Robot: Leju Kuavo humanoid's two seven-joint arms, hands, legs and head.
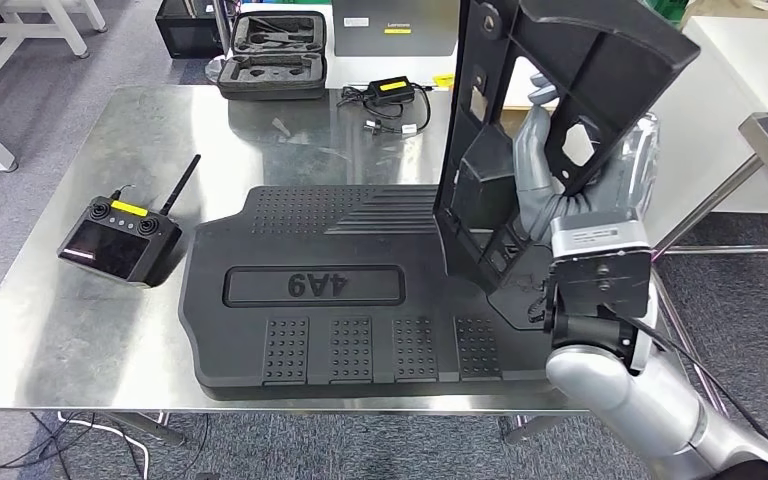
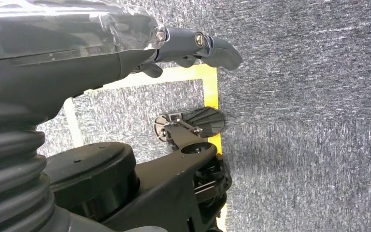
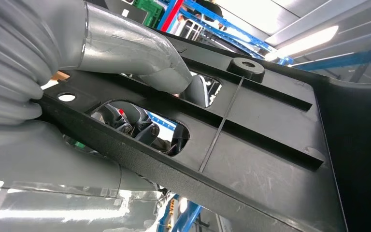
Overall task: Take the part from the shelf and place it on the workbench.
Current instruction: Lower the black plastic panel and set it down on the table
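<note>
Part (image 1: 520, 110) gripped upright in right robot hand (image 1: 550, 170) above workbench (image 1: 80, 330).

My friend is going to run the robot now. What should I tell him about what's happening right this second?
Right hand: grips the black plastic part, held upright over the right end of the steel workbench. The thumb presses its ribbed face.
Left hand: hangs over the carpet, holds nothing, fingers open.
On the bench: a big black mat marked 4A9 and a remote controller.
Done: part is off the shelf and brought over the bench.
Left: lower it onto the bench and let go.
</note>
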